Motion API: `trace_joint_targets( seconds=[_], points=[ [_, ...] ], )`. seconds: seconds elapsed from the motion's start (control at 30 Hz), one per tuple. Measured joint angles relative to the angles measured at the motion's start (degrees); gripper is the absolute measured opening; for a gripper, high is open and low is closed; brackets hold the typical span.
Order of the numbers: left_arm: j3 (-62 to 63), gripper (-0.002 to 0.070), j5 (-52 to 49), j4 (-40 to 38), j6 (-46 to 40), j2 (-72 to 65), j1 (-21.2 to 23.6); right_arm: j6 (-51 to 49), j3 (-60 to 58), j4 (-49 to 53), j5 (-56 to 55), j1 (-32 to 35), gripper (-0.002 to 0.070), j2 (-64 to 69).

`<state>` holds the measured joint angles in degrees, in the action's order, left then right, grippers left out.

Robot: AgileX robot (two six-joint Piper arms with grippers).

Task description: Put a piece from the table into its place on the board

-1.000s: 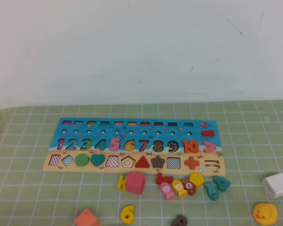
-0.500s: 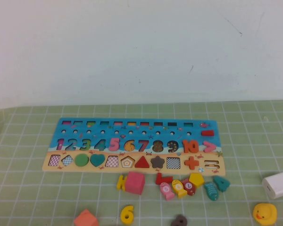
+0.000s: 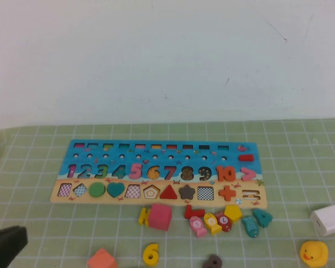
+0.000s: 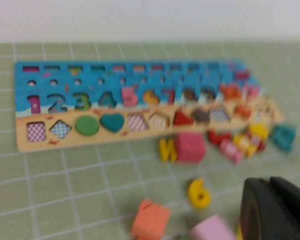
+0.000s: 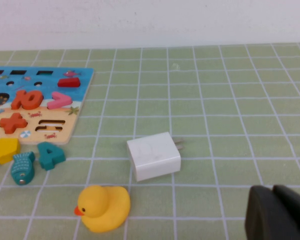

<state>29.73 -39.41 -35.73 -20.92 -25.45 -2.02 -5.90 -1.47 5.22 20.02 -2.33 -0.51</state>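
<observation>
The blue and sand-coloured board point(image 3: 216, 192) lies flat mid-table, with checkered empty shape slots such as the one at the near left point(image 3: 65, 190). Loose pieces lie in front of it: a pink cube point(image 3: 160, 216), a yellow 6 point(image 3: 151, 254), an orange block point(image 3: 102, 259), a teal 4 point(image 3: 262, 216) and small fish. My left gripper point(image 3: 5, 245) shows at the near left edge, shut and empty; in the left wrist view it point(image 4: 275, 210) hangs just right of the yellow 6 point(image 4: 199, 193). My right gripper point(image 5: 277, 212) is shut and empty above bare mat, out of the high view.
A white charger point(image 3: 328, 219) and a yellow duck point(image 3: 313, 253) sit at the near right, close to my right gripper in the right wrist view, charger point(image 5: 154, 155) and duck point(image 5: 102, 207). A brown piece point(image 3: 213, 261) lies at the front edge. A pale wall stands behind the table.
My left gripper has come into the high view at the lower left. The board and pieces have not moved.
</observation>
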Motion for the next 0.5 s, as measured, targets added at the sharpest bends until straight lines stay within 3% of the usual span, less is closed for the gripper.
trace_joint_targets(
  seconds=[0.07, 0.27, 0.37, 0.5],
  points=[
    [4.5, -0.0001, -3.2, 3.4, -6.2, -8.9, 0.0, 0.0, 0.0, 0.0, 0.0, 0.0, -0.0001, 0.0],
    [11.4, -0.0001, -5.9, 10.4, -8.1, -23.9, -0.6, 0.0, 0.0, 0.0, 0.0, 0.0, -0.0001, 0.0],
    [14.4, -0.0001, -5.9, 12.5, -7.9, -29.6, -4.3, 0.0, 0.0, 0.0, 0.0, 0.0, -0.0001, 0.0],
    [18.5, -0.0001, -6.5, 19.2, -1.9, -36.1, -12.5, 0.0, 0.0, 0.0, 0.0, 0.0, -0.0001, 0.0]
  ],
)
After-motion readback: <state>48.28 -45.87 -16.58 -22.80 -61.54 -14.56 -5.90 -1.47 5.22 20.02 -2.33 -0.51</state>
